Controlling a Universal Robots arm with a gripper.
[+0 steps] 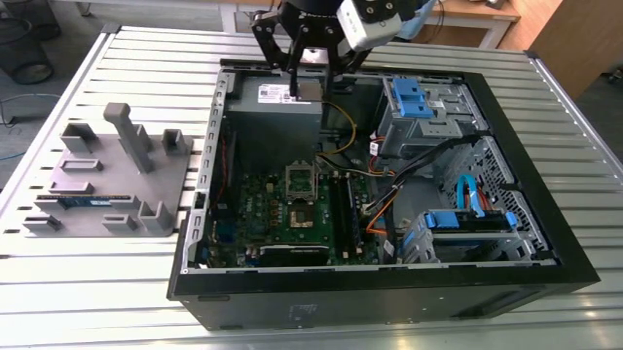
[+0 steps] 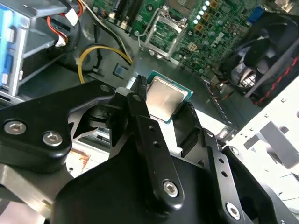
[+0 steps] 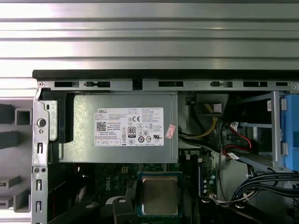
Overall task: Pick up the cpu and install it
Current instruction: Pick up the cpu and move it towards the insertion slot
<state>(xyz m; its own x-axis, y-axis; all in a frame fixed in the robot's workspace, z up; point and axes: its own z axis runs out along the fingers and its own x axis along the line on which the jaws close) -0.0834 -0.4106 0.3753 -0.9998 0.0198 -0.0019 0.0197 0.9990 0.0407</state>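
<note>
The cpu (image 1: 309,91) is a small square chip with a silver top and a green rim. My gripper (image 1: 309,82) is shut on its edges and holds it in the air above the grey power supply (image 1: 277,117) at the far end of the open computer case (image 1: 389,295). In the second wrist view the black fingers (image 2: 136,105) clamp two opposite sides of the cpu (image 2: 164,99). The first wrist view has the cpu (image 3: 160,195) hanging in front of the power supply (image 3: 124,128). The motherboard socket (image 1: 300,213) lies lower in the case with its metal frame (image 1: 299,175) flipped up.
A grey parts fixture (image 1: 146,171) holding a memory stick (image 1: 83,200) sits on the slatted table at the exterior view's left. Blue drive cages (image 1: 409,98) (image 1: 467,220) and bundled cables (image 1: 384,197) crowd the case's right side. A black fan (image 2: 261,60) sits beside the board.
</note>
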